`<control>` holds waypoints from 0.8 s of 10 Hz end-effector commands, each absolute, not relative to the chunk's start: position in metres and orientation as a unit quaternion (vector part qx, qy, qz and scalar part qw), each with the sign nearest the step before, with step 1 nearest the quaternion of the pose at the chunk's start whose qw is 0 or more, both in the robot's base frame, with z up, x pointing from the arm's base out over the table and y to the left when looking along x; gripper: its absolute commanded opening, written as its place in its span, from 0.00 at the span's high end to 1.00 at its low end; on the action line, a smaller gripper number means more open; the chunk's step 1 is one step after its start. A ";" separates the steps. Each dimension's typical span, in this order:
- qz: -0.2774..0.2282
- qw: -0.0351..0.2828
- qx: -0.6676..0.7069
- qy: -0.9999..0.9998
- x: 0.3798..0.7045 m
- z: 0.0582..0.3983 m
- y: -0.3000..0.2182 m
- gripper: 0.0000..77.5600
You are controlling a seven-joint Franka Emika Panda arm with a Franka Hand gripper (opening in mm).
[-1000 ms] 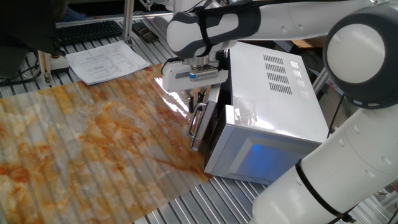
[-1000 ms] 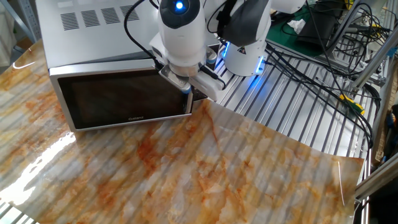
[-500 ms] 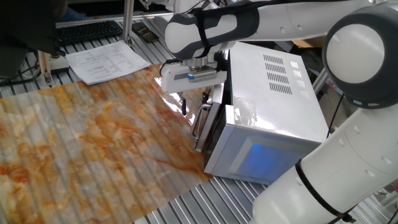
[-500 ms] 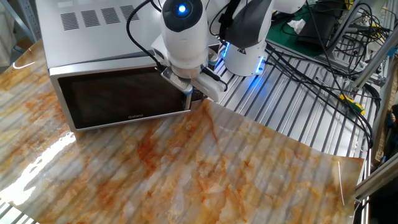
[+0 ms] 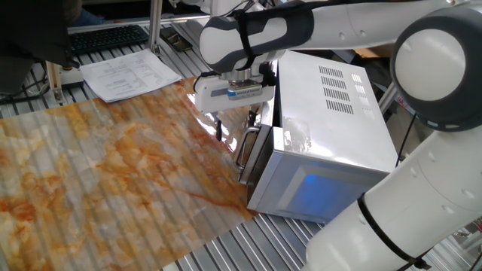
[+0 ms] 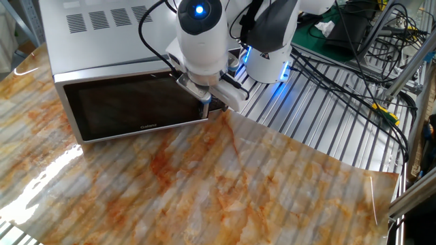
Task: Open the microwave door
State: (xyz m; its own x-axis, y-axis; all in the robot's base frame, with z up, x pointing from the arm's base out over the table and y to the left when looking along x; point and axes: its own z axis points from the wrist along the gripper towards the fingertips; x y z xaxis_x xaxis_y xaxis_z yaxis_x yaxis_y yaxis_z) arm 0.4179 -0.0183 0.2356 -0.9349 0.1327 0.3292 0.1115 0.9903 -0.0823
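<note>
Standing slightly ajar, the mirror-like microwave door point(image 6: 136, 105) shows its curved silver handle point(image 5: 245, 148).

the microwave door point(image 6: 136, 109) bears small pale brand lettering along its lower edge, seemingly "galanz".

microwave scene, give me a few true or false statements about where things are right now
1. The microwave casing has vent slots on top. True.
2. The gripper is over the far end of the orange mat, away from the microwave. False: it is right at the handle side of the microwave door.
3. The door carries a curved silver bar handle. True.
4. The microwave door is swung fully open, with the cavity showing. False: in the other fixed view it lies nearly flat against the front, a crack at most.
5. A stack of printed papers lies on top of the microwave. False: it lies on the table beyond the mat.
</note>
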 end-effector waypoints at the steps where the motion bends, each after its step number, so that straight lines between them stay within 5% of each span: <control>1: 0.031 0.163 -0.106 -0.980 0.465 0.292 0.006 0.00; 8: 0.023 0.151 -0.048 -0.987 0.461 0.326 -0.005 0.00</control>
State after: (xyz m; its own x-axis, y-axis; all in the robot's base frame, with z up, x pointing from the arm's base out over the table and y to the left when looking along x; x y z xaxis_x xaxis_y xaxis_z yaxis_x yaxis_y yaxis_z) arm 0.4593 0.0000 0.3073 -0.9401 0.1460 0.3081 0.1315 0.9890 -0.0677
